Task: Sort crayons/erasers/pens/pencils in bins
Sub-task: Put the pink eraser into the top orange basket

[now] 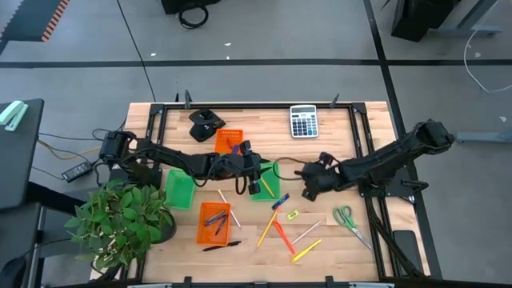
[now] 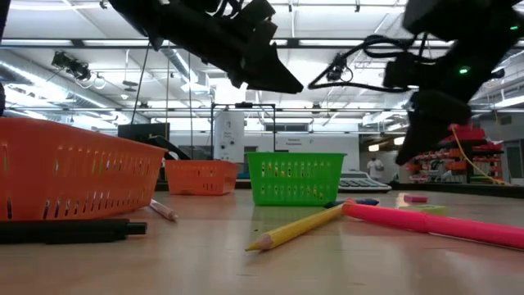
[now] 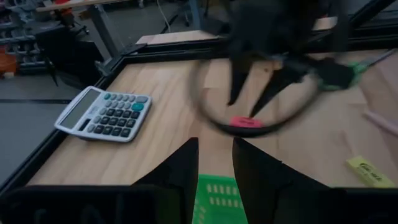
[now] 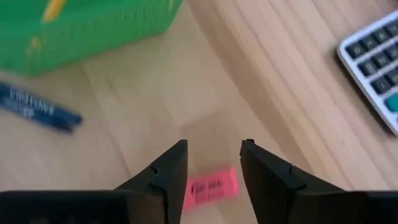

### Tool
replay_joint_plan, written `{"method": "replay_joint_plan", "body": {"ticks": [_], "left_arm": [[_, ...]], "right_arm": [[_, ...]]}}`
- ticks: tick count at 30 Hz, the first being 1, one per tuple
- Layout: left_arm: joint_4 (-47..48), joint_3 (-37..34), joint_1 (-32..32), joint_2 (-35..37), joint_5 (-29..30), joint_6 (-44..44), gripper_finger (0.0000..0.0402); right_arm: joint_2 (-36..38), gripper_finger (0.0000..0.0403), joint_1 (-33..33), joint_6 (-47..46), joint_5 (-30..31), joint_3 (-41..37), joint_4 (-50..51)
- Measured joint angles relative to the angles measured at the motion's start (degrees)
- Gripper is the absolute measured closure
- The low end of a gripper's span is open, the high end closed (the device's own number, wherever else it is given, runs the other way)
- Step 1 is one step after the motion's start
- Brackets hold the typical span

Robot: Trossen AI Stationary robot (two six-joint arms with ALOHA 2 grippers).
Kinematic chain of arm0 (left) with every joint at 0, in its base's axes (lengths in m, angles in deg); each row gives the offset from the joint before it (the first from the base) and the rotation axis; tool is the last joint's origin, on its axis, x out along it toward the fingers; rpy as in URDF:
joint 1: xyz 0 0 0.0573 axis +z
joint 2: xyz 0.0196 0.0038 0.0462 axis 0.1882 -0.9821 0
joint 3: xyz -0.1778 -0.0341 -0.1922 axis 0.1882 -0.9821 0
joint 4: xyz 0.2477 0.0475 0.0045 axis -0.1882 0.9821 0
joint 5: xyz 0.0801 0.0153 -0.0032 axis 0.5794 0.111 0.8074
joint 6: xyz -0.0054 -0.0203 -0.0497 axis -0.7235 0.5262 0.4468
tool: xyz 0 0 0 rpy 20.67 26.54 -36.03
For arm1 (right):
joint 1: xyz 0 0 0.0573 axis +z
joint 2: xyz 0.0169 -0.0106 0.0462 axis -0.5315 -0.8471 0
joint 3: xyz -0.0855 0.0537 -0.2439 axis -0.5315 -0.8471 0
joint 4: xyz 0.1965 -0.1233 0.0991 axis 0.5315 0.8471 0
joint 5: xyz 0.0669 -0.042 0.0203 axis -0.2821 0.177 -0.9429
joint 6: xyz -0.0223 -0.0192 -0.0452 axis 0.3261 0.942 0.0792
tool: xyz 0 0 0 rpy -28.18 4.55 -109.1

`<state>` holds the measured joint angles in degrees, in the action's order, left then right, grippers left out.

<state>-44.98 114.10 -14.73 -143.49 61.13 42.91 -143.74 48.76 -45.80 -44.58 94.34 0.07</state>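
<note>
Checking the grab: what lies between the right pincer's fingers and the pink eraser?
Nothing: in the right wrist view the right pincer hangs open over the pink eraser, only bare table around it.

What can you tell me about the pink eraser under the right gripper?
The pink eraser is a small flat rectangular block with dark printed lettering on its top face. It lies flat on the bare wooden table, beside the green bin, below the open fingers of the right gripper, which are still well above it. Nothing lifts it; the fingers do not touch it.

Pink eraser (image 4: pixel 211 187), green bin (image 4: pixel 81 31), blue pen (image 4: pixel 38 107), grey calculator (image 3: pixel 103 114)
</note>
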Motion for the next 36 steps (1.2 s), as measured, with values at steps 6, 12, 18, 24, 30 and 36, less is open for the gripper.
{"method": "replay_joint_plan", "body": {"ticks": [6, 12, 18, 24, 30, 36], "left_arm": [[2.2, 0.0, 0.0, 0.0, 0.0, 0.0, 0.0294], [5.1, 0.0, -0.1, 0.0, 0.0, 2.7, 0.0294], [6.7, 0.0, -0.2, 0.0, 0.0, 4.1, 0.0294], [6.6, 0.0, -0.2, 0.0, 0.0, 4.2, 0.0294], [6.6, 0.0, 0.1, -0.3, 0.0, 4.1, 0.0294], [6.3, 0.0, 0.9, -0.3, 0.0, 4.1, 0.0294]], "right_arm": [[0.0, 0.0245, 8.1, -3.1, 8.0, -0.7, 4.8], [0.0, 0.0246, 12.0, -2.3, 15.4, -7.9, -8.7], [0.0, 0.0246, 12.4, -2.0, 15.0, -16.6, -21.1], [0.0, 0.0246, 12.4, -0.9, 14.8, -19.2, -24.7], [0.0, 0.0246, 12.4, 1.6, 13.2, -20.0, -27.6], [-0.5, 0.0246, 12.4, 5.7, 13.5, -20.0, -27.6]]}}
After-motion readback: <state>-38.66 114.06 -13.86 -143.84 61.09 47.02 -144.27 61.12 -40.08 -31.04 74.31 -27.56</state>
